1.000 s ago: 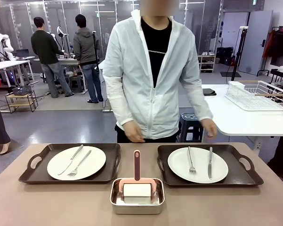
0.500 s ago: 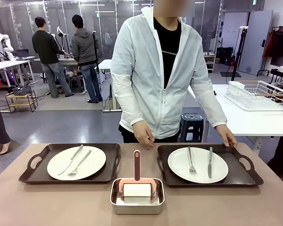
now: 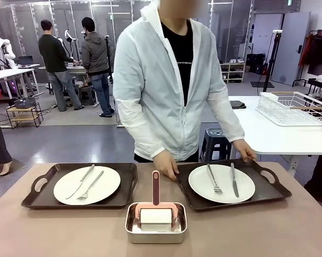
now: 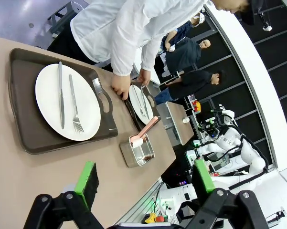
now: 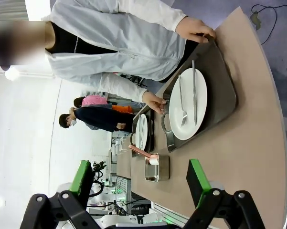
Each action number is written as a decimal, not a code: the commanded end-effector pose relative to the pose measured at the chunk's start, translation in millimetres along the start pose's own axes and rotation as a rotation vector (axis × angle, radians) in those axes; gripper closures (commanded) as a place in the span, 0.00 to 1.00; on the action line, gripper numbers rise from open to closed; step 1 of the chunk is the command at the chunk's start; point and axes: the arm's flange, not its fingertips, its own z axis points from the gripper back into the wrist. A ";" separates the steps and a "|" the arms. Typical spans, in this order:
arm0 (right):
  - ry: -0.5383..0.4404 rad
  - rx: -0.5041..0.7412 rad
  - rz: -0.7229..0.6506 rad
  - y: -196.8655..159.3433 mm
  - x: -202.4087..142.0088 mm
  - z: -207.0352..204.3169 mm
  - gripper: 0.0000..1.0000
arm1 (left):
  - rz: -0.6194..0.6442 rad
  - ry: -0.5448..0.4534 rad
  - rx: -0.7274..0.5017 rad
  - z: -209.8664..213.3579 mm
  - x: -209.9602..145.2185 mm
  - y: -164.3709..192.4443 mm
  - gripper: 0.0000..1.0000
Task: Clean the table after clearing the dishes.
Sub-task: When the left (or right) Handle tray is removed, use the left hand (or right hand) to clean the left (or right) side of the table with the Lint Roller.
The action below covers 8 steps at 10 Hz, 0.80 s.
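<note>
Brownish-taupe table (image 3: pixel 289 235) is carrying two dark brown handled trays side by side across its far half. Left tray (image 3: pixel 35 198) is sitting square to the table edge, with left plate (image 3: pixel 110 179), round and white, lying in it and a knife and fork resting across the plate. Right tray (image 3: pixel 270 190) is sitting slightly skewed; whether it is lifting off the tabletop cannot be told. Right plate (image 3: pixel 225 187) is lying in it, with a fork and knife resting roughly parallel on top. Person in a white jacket (image 3: pixel 166 96) is standing at the far side and gripping the right tray with both hands: one hand (image 3: pixel 165 162) on the rim nearest the table's middle, other hand (image 3: pixel 245 151) on the far rim. Steel pan (image 3: pixel 133 231) is sitting near the robot's edge, in front of the gap between the trays, holding a white roller (image 3: pixel 156 217) whose pink handle is pointing toward the person. Left gripper (image 4: pixel 144 179) is hovering above the table, jaws spread wide. Right gripper (image 5: pixel 139 177) is hovering too, jaws equally wide. White side table (image 3: pixel 278 136) with a wire rack (image 3: pixel 292 107) is standing behind, right.
</note>
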 end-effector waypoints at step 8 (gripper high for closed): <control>0.000 0.000 0.000 0.0 0.0 0.0 0.00 | -0.002 -0.006 -0.002 2.3 -0.1 -0.5 0.00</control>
